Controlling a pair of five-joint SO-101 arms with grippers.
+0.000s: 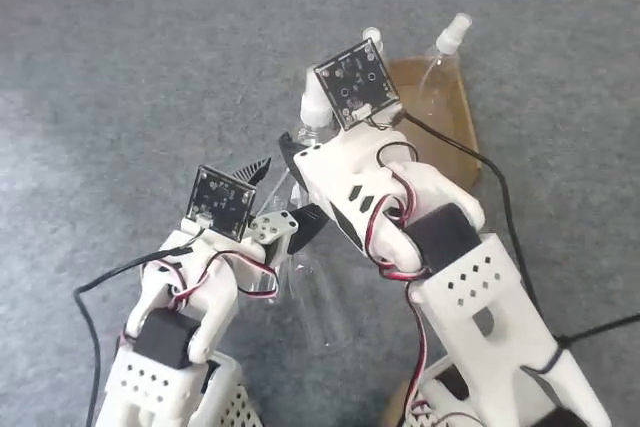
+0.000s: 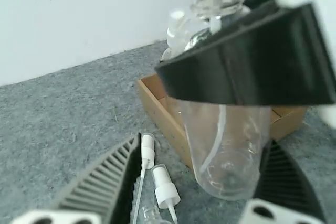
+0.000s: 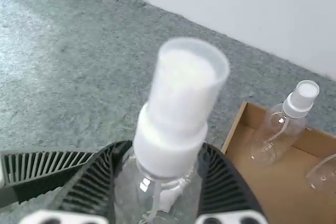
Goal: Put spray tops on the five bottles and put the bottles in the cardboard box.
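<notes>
We've got the right end effector [image 3: 160, 158] pinching a topped bottle [image 2: 226, 145] | left end effector [image 2: 203, 148] spread around its base | box [image 1: 466, 132] nearby

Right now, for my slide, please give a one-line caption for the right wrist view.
Right gripper holds a clear plastic bottle with a white spray top; brown cardboard box behind.

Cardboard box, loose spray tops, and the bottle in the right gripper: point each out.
cardboard box [image 2: 157, 111], left wrist view, near side wall
loose spray tops [image 2: 164, 186], left wrist view, nearer one's head
held bottle [image 3: 182, 95], right wrist view, white spray cap
</notes>
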